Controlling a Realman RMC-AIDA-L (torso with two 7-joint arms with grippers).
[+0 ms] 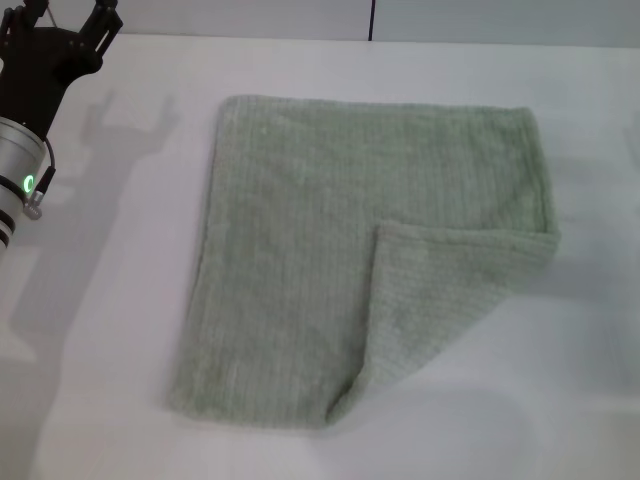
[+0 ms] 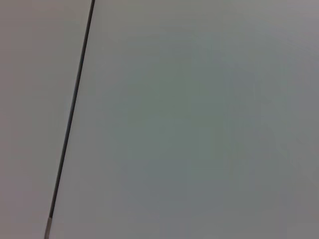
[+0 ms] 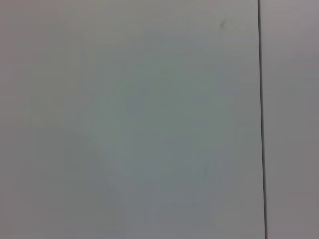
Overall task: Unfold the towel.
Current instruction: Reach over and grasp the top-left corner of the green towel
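Observation:
The pale sage-green towel (image 1: 330, 260) lies flat on the white table (image 1: 110, 300) in the head view. Its near right corner is folded back over the cloth as a triangular flap (image 1: 440, 300). My left gripper (image 1: 68, 18) hangs at the far left, well away from the towel's far left corner, with its dark fingers spread open and nothing between them. My right gripper is out of view. Neither wrist view shows the towel or any fingers.
Both wrist views show only a plain pale surface crossed by a thin dark seam (image 2: 72, 114) (image 3: 261, 119). A dark seam (image 1: 371, 20) also marks the back wall behind the table.

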